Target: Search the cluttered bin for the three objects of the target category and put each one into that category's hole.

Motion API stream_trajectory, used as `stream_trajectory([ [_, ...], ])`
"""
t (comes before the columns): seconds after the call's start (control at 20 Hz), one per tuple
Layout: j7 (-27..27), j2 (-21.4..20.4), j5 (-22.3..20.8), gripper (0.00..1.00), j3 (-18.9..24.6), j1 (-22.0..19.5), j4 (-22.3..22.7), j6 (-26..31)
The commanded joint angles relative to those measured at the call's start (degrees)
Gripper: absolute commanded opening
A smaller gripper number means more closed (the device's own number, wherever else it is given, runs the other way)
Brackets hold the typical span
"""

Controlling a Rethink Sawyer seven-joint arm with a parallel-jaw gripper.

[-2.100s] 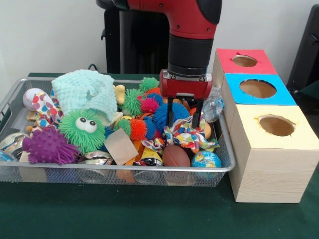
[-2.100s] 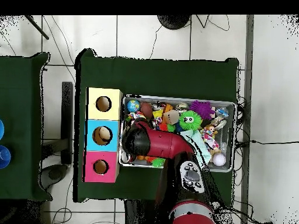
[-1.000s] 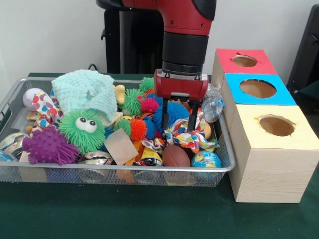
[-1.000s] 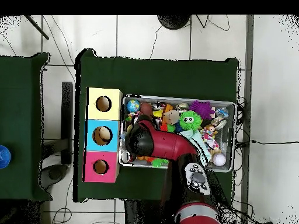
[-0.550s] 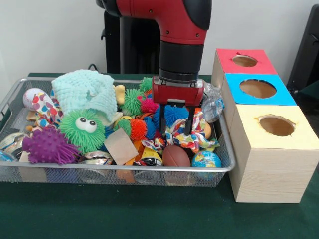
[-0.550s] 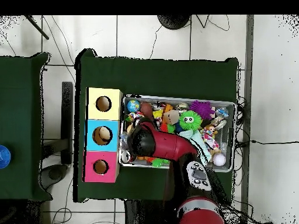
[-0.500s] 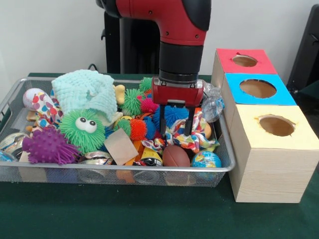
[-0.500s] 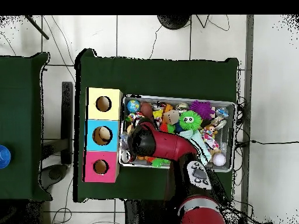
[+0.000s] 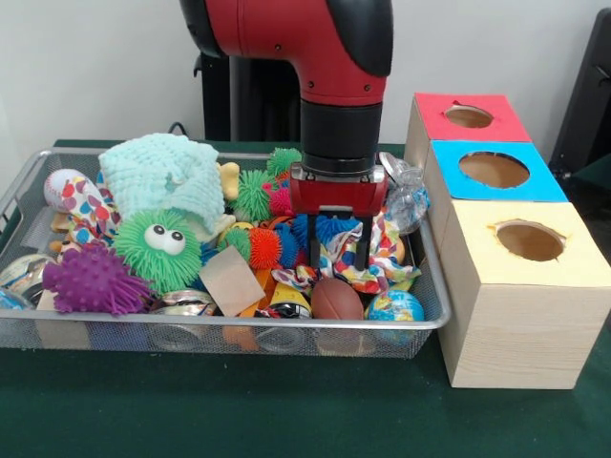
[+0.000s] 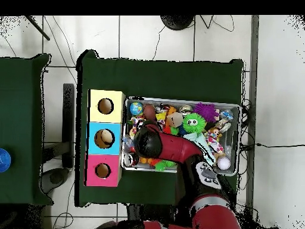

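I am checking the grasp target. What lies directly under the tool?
Under the tool sit a blue spiky ball and a colourful patterned cloth. Whatever is below them in the bin is covered.

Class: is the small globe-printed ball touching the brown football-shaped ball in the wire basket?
Not touching. The front view shows the small globe-printed ball beside the brown football-shaped ball at the wire basket front rim, a narrow gap between them.

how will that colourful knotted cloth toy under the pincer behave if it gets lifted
The cloth toy looks soft and crumpled, so it will probably sag and dangle rather than hold shape. It seems light. Its folds overlap the blue spiky ball, which may get dragged along.
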Motion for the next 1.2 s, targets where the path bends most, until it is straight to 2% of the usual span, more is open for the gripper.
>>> stream_trajectory([
  [0.05, 6.2, 2.6, 1.4, 1.0, 8.8, -3.2, 2.4, 9.9],
  [0.3, 4.4, 2.1, 2.4, 1.0, 13.1, -6.0, 2.3, 16.3],
  [0.9, 3.4, 1.0, 2.2, 1.0, 16.2, -7.8, 1.5, 24.0],
  [1.05, 3.2, 1.4, 1.8, 1.0, 16.6, -8.1, 1.0, 24.2],
  [1.2, 3.2, 2.9, 1.3, 1.0, 17.3, -8.6, 0.8, 21.5],
])
